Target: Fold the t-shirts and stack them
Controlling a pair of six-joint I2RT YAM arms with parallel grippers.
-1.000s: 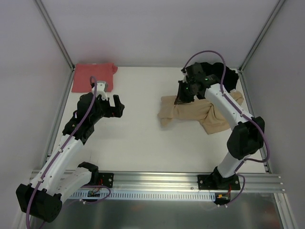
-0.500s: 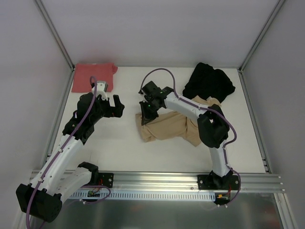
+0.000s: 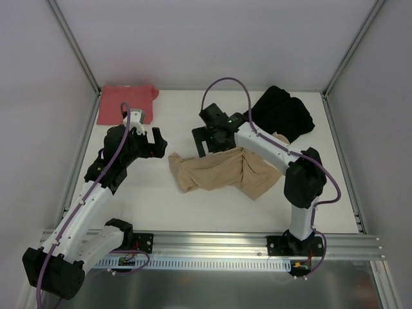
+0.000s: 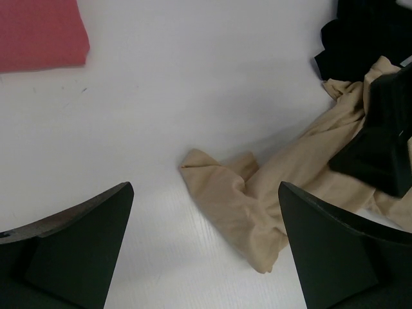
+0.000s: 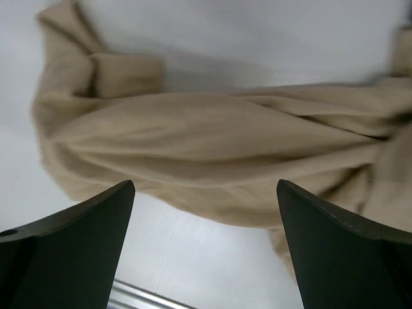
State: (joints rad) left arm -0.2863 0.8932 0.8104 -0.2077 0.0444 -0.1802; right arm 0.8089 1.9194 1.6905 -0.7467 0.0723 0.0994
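Jaws on your right gripper point(image 3: 207, 138) stood wide open over the crumpled tan-beige cloth t-shirt point(image 3: 212, 172), gripping nothing; left gripper point(image 3: 154, 143) was open too, shirt off to its right. Risk was you pinching bunched layers, giving a crooked fold.

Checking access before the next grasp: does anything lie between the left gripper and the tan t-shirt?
Nothing visible does. Only bare table separates the open left gripper from the nearest end of the tan t-shirt. The right gripper, jaws open, hovers over the shirt beyond that end, not in the path.
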